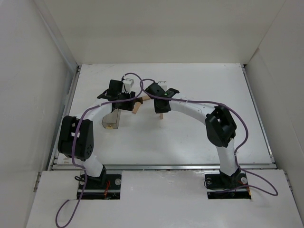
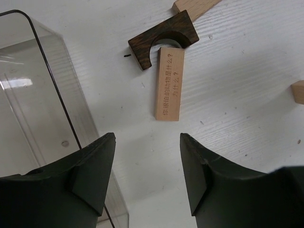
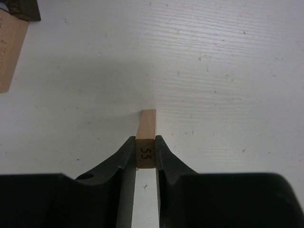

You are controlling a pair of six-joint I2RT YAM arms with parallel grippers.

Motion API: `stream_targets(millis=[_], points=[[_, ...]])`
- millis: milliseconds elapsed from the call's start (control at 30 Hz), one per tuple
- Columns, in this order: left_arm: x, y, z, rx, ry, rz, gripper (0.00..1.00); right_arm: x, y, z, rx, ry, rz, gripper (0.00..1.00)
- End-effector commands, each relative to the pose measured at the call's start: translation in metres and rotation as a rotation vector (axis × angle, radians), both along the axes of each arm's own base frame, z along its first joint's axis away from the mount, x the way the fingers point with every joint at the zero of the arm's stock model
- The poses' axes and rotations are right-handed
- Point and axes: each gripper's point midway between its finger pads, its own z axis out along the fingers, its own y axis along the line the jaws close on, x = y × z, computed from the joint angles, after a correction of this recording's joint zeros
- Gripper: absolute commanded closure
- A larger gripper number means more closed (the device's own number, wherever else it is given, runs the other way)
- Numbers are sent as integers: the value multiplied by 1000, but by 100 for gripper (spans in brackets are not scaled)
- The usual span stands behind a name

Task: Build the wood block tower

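My right gripper (image 3: pixel 146 152) is shut on a light-tan wood block (image 3: pixel 147 135) marked "55" on its top end; the block points straight down at the white table and shows below the gripper (image 1: pixel 161 115) in the top view. My left gripper (image 2: pixel 147 142) hangs open over bare table with nothing between its fingers. Ahead of it lies a flat tan block with printed writing (image 2: pixel 169 84), its far end against a dark brown arch-shaped block (image 2: pixel 164 40). Another tan block (image 2: pixel 192 7) lies beyond, and one more peeks in at the right edge (image 2: pixel 298 91).
A clear plastic box (image 2: pixel 33 95) (image 1: pixel 110 119) stands just left of the left gripper, also seen under the left arm in the top view. White walls enclose the table on three sides. Purple cables loop over both arms.
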Motion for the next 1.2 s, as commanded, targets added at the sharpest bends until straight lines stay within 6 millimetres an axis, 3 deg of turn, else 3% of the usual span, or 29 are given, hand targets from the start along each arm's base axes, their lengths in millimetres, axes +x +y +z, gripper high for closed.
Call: stream_targets(millis=[0,100,267,567,700,733,800,900,933,1000,1067,1167], points=[[3,-6,5,-21,-19,-22,46,-8,-2,1,2,15,-18,100],[3,-6,5,-21,-19,-22,46,-7,-3,-3,43,49,-28,100],[3,-6,5,-21,-19,-22,43,-7,-11,-4,74,54,-48,67],[-1,-6,-1,-14,6,-37,42,-1,-6,6,119,35,-30,41],[-5,-22,-3,-17,12,-138,42,5,-4,39,156,-47,6,20],[-10,-26,-14,-1,42,-164,43,4,-6,56,178,-81,19,10],[-10,-37,-17,33,18,-204,43,6,-8,76,188,-132,43,0],[-10,-36,-37,72,41,-207,42,2,-16,99,196,-180,56,0],[3,-38,-30,73,13,-188,42,2,-22,101,196,-182,45,0],[9,-36,-43,97,57,-165,42,2,-30,114,211,-211,43,0],[21,-33,-42,116,61,-143,42,-2,-31,115,224,-220,58,0],[27,-30,-55,148,97,-129,42,-2,-43,121,230,-242,46,0]])
